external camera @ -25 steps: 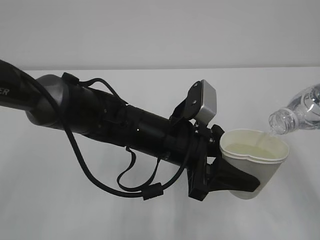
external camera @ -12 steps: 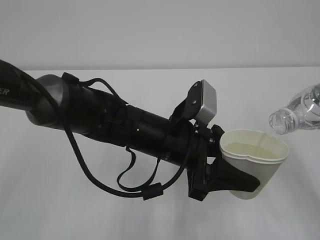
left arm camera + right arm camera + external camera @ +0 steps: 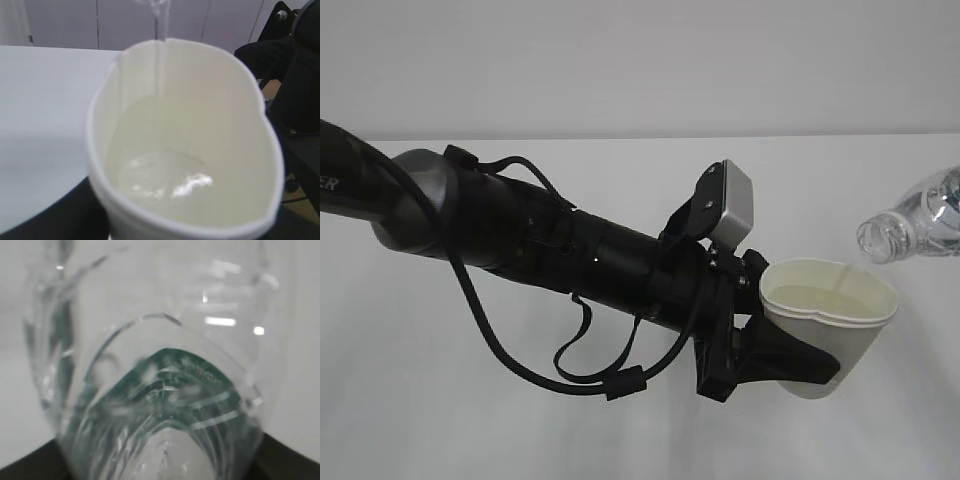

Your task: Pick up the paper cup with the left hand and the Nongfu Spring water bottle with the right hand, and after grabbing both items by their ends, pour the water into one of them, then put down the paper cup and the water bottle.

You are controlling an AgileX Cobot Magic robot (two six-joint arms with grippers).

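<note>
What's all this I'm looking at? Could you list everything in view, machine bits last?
paper cup: one, white outside and cream inside, held in the air right of centre, rim squeezed out of round
water: clear, pooled in the cup, with a thin stream falling in at the far rim
water bottle: one, clear ribbed plastic, no cap, tipped with its mouth above the cup's right rim
table: one, white, below everything
left arm: one, black with cables, reaching in from the left
left pincer: black, clamped on the cup's side
right pincer: grips the bottle in the right wrist view, mostly hidden
</note>
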